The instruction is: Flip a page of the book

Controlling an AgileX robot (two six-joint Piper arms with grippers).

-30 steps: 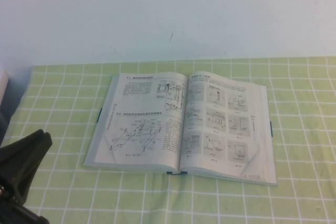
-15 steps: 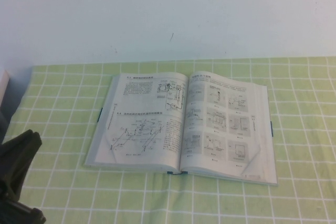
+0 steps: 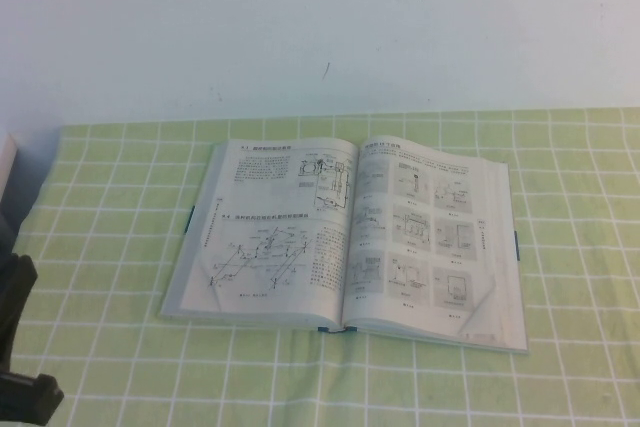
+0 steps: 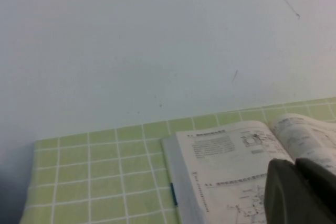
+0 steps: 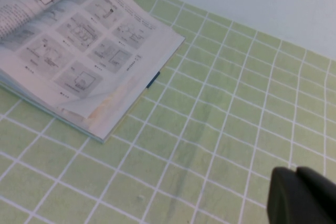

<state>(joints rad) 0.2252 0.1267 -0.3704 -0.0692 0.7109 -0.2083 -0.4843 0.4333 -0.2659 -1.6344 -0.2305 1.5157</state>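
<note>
high view gives you the whole book, lying open and flat near the middle of the tabletop, with dark blue cover edges peeking out at its sides and at the spine's near end. its left side carries text and a large line diagram, which is the page; its right side carries the boxed grey figures, with the near right corner curled up a little. only a dark piece of the left hand shows there, at the near left edge, well apart from the book. the right hand is not visible in that view.

left wrist view shows you what the high one cuts off: the left hand, dark, out of focus, sitting in front of the book's left side; you cannot tell whether it is released or clenched. right wrist view shows the right hand over bare cloth, well apart from the book's right edge, and again you cannot tell its state.

you have open cloth on all sides of the book, most on the right and near sides.

the tabletop wears a light green cloth with a white grid; a plain pale wall with a few thin marks stands behind it.
</note>
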